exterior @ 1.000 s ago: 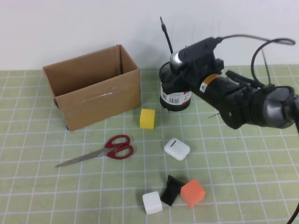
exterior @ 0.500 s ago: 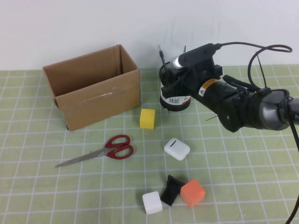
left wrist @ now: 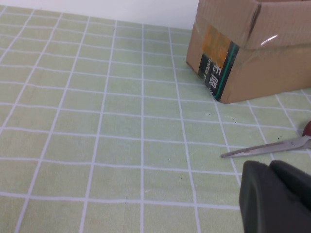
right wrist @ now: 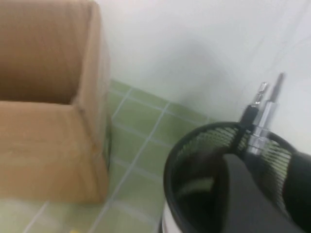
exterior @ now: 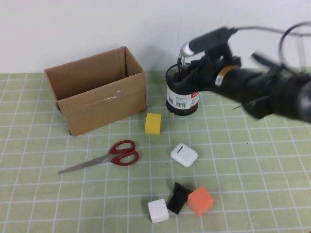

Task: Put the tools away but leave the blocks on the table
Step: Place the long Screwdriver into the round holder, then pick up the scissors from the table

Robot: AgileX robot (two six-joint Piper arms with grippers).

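While parked low over the counter, left tool near scissors; grip closed, empty. Yellow block beside cup; right tool above cup, grip partly open, closing.

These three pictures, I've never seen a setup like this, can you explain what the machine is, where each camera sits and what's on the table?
It is a two-armed robot. The high view looks down at the green grid table. The right gripper is at a black mesh cup with tool tips standing in it. The other views come from wrist cameras; the left gripper hovers low near the scissors and cardboard box. Also lying there: yellow block, white block, orange block, black wedge, white case.
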